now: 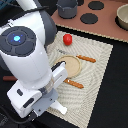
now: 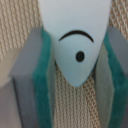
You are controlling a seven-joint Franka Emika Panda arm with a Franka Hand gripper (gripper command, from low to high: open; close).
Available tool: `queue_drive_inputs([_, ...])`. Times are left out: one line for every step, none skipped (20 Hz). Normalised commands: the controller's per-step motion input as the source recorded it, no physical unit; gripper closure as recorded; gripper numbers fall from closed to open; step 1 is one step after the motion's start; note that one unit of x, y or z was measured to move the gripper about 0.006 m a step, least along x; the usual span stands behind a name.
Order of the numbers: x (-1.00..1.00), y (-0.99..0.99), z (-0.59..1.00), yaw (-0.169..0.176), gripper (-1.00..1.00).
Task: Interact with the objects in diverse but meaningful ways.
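Clamped flat between the gripper's [image 2: 75,65] green pads [image 2: 44,85], low over the woven mat [image 1: 95,65] at about seven o'clock from the round wooden plate [image 1: 70,65], white fish-shaped piece [image 2: 75,35]: probably light, stiff, slick plastic, best pinched across its side edges.

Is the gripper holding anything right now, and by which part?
Yes: the gripper holds the white fish-shaped piece between its green pads, gripping the sides near its head end.

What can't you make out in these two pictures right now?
- Claw, exterior view: the arm's body covers most of it.
- White fish piece, wrist view: its upper part is cut off by the frame edge.
- Mat, exterior view: the near corner is behind the arm.
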Motion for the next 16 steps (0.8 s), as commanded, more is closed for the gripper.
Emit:
queue_drive_inputs([0.25, 0.08, 0.44, -0.004, 1.00])
queue_drive_inputs([0.26, 0.08, 0.41, -0.004, 1.00])
queue_drive_inputs([0.23, 0.08, 0.35, -0.003, 1.00])
queue_drive_inputs([0.22, 0.07, 0.34, -0.001, 1.00])
queue_drive_inputs([0.18, 0.07, 0.47, 0.000, 1.00])
queue_drive_inputs([0.15, 0.08, 0.54, 0.000, 1.00])
queue_drive_inputs([0.14, 0.13, 0.69, 0.000, 1.00])
queue_drive_inputs([0.16, 0.19, 0.69, 0.000, 1.00])
queue_drive_inputs([0.16, 0.20, 0.76, 0.000, 1.00])
queue_drive_inputs([0.12, 0.23, 0.74, 0.000, 1.00])
queue_drive_inputs([0.17, 0.29, 0.72, 0.000, 1.00])
queue_drive_inputs([0.21, 0.38, 0.67, 0.000, 1.00])
queue_drive_inputs([0.21, 0.43, 0.66, 0.000, 1.00])
queue_drive_inputs([0.22, 0.53, 0.69, 0.000, 1.00])
queue_drive_inputs([0.32, 0.61, 0.76, 0.000, 1.00])
queue_drive_inputs([0.31, 0.64, 0.83, 0.000, 1.00])
